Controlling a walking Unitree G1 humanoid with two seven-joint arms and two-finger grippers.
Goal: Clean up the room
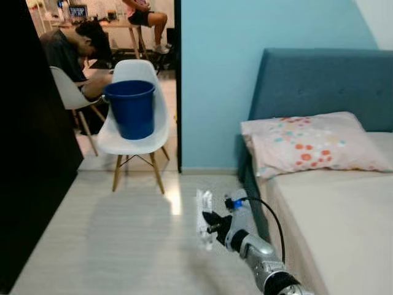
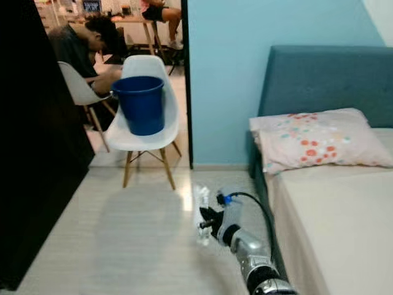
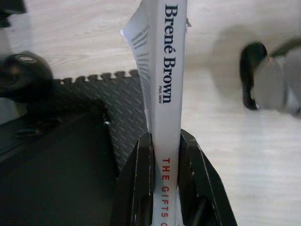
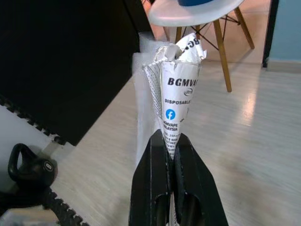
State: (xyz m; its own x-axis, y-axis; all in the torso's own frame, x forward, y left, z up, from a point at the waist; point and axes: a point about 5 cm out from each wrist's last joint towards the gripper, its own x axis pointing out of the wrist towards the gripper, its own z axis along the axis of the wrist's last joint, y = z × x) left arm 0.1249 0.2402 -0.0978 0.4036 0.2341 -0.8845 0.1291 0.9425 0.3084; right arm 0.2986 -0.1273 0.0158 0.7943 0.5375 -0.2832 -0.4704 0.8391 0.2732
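Note:
My right gripper [image 1: 212,222] is raised over the floor beside the bed, shut on a crumpled white paper wrapper [image 1: 204,218] with printed text; in the right wrist view the wrapper [image 4: 176,89] stands up from between the fingers [image 4: 148,179]. My left gripper [image 3: 164,160] is shut on a white paperback book [image 3: 164,70], its spine reading "Brené Brown", held above the wood floor next to a dark foam mat [image 3: 94,108]. A blue bucket [image 1: 131,107] sits on a white chair [image 1: 138,138] ahead by the doorway.
A bed [image 1: 344,215] with a spotted pillow [image 1: 310,144] and blue headboard is on the right. A black wardrobe [image 1: 31,153] lines the left. A person [image 1: 73,52] sits bent over on a chair beyond the doorway. A kettlebell [image 4: 30,169] rests on the mat.

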